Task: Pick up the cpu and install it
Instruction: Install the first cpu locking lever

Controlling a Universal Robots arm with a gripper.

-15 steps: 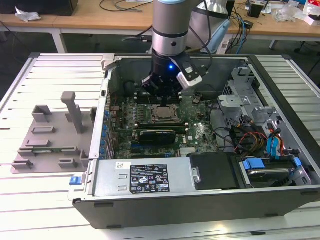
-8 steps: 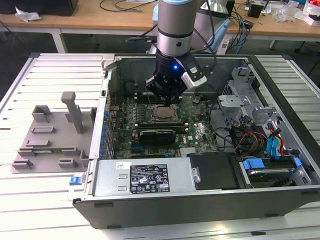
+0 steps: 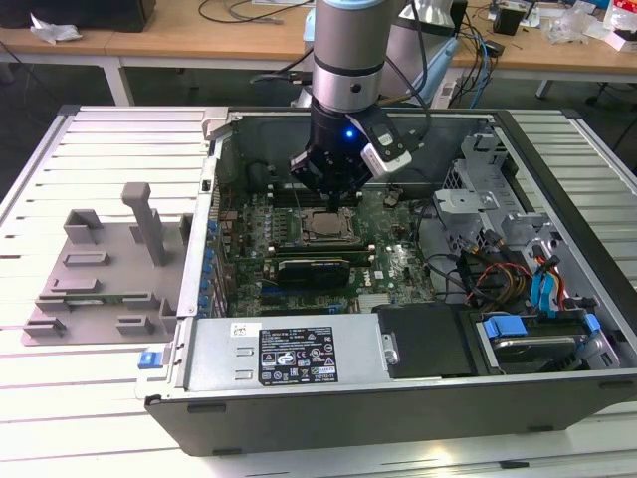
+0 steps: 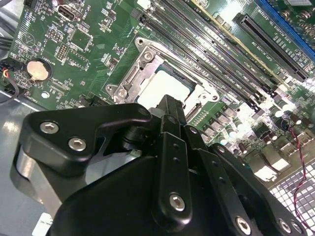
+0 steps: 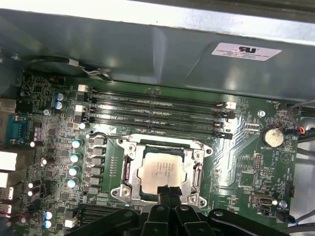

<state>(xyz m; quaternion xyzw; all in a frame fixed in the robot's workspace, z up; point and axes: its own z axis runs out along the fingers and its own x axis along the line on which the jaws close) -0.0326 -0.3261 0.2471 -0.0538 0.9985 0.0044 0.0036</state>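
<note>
The cpu (image 3: 323, 227) (image 4: 167, 84) (image 5: 160, 168), a flat square chip with a silver-grey top, lies flat inside the metal socket frame (image 4: 124, 84) (image 5: 129, 169) on the green motherboard (image 3: 398, 264) of an open computer case. My gripper (image 3: 332, 204) (image 4: 167, 101) (image 5: 170, 191) hangs straight over the socket. Its black fingers are pressed together, and their tips sit at one edge of the chip, low above it. Nothing is held between them. I cannot tell whether the tips touch the chip.
Memory slots (image 5: 157, 110) run along two opposite sides of the socket, with a coin battery (image 5: 272, 136) nearby. A black card (image 3: 314, 269), a power supply (image 3: 289, 351), a drive cage and cables (image 3: 498, 279) crowd the case. A grey fixture tray (image 3: 100, 269) lies at the exterior view's left.
</note>
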